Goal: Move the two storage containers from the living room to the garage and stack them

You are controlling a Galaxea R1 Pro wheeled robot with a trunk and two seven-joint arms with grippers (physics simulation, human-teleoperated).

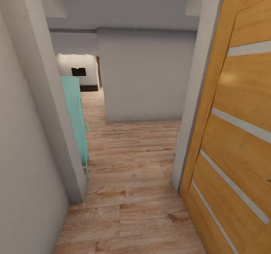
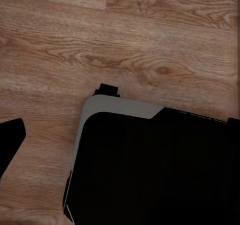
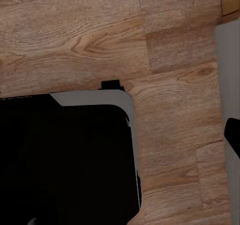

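Left wall: a grey wall [image 1: 22, 141] stands close on the left side.
Teal thing: a flat teal board with thin legs, like a folded ironing board, sticks out just past that wall's corner.
Wood floor: light wood planks [image 1: 131, 159] run ahead down a narrow hall.
Far room: a small dark shape [image 1: 78, 71] sits on a white wall, far off, up the hall on the left.
Door: a big orange wood door [image 1: 241, 133] stands open on the right.
Robot base: the black and grey base [image 2: 150, 160] sits on the planks.
Bins: not seen here. My guess is the robot drives on.
Which arm is nearer: cannot tell.
Grippers: cannot tell if open or closed.
Writing: none to read.
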